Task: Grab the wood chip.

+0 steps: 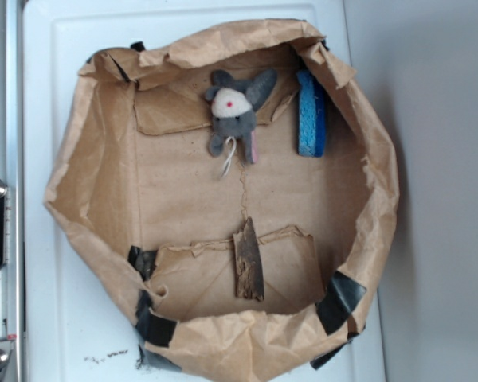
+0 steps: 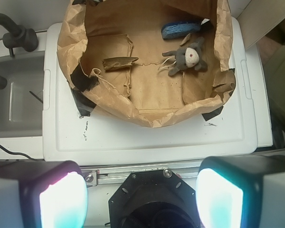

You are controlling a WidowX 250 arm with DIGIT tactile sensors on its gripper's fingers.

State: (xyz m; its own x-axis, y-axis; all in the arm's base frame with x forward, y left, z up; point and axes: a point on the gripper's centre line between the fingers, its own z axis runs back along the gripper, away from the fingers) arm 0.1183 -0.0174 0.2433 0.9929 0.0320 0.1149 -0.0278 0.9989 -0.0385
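Wood chip (image 1: 248, 261) lying flat on the floor of the crumpled paper bag (image 1: 95, 183), at about 6 o'clock in the exterior view, resting across a torn paper flap (image 1: 291, 267), pointed end toward 12 o'clock. Likely light, stiff and brittle, with rough bark-like grain that should resist slipping; thin enough to sit nearly flush with the paper. Best taken across the narrow width near mid-length, fingers straddling the long edges, with care not to pinch the flap beneath. Grey plush mouse (image 1: 235, 111) at 12 o'clock and blue sponge (image 1: 311, 115) at 1 o'clock, both well apart from the chip. Gripper (image 2: 142, 199) seen only in the wrist view: fingers (image 2: 61, 202) spread wide apart, empty, held high outside the bag's near rim above the white bench (image 2: 147, 137), looking down; chip at about 11 o'clock from there.
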